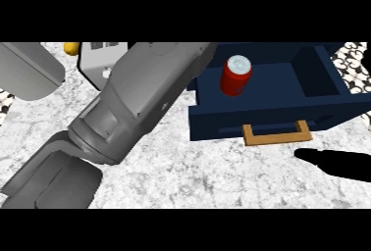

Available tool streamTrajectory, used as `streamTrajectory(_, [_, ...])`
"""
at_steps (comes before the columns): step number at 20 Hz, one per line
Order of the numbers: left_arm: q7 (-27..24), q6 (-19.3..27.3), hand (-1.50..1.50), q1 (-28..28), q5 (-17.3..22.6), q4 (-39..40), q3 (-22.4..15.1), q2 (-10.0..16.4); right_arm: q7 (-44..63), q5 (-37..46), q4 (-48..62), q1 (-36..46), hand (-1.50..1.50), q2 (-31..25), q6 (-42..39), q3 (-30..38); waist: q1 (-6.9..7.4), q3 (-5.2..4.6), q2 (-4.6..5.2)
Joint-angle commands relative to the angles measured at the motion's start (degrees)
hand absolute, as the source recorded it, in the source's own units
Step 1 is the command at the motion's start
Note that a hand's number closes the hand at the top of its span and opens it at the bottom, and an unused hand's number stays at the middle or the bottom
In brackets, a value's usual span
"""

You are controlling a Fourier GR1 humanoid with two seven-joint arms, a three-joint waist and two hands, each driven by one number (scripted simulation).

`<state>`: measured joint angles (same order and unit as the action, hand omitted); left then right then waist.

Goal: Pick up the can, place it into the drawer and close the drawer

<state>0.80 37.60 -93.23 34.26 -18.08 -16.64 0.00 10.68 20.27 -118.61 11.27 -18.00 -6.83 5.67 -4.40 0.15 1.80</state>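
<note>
Nearest, at the worktop's [217, 176] right edge, the right hand [337, 164] comes in as a flat black shape pointing left. Its fingers are stretched out straight and together, and they hold nothing. Most of the hand is cut off by the view's right side, so the thumb cannot be made out. The fingertip lies just beside the right end of the tan handle [276, 135], a little nearer than it, with a narrow strip of worktop showing between them.

The handle sits on the front wall of the navy drawer [217, 120], which stands open towards the worktop's far right corner. The red can [237, 77] stands upright inside it on the drawer's floor, its pale top showing. It is in the wider left compartment, towards its left side, and is well apart from the right hand, with the drawer's front wall between them. A partition closes off a smaller compartment [322, 73] on the right.

The left forearm [138, 103], broad and grey, runs from the worktop's near left corner slantwise to the far edge and covers the drawer's far left corner. The left hand itself does not show.

Behind the forearm at the far edge, a whitish box-like thing [98, 61] is half hidden, with a small yellow object [71, 47] beside it; neither can be identified. A rounded grey shape [25, 71] fills the far left corner, cut off by the view's edge.
</note>
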Motion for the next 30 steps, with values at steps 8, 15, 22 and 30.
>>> streamTrajectory(8, [-1.44, -0.95, -1.5, -0.46, -0.8, 1.67, -0.96, 0.0, -6.78, 20.57, 23.43, 11.01, -1.5, 0.25, 7.23, -9.89, 4.04, -0.06, -0.67])
streamTrajectory(15, [-1.91, -1.6, -1.5, 0.41, -0.6, 0.79, 0.5, 0.03, -8.29, 31.48, 40.35, 18.53, -1.5, 3.34, 14.14, -13.78, 4.94, -0.08, -0.91])
streamTrajectory(22, [-0.5, -2.88, -1.5, 2.6, -2.07, -0.87, 1.71, 3.83, -12.93, 35.09, 57.41, 26.42, -1.5, 5.52, 21.84, -11.64, 5.68, -0.11, -1.25])
streamTrajectory(30, [4.24, -5.2, -1.5, 5.39, -3.21, -6.19, 0.66, 7.64, -15.05, 38.13, 76.74, 36.57, -1.5, 6.9, 37.13, -5.44, 7.96, -0.08, -1.19])
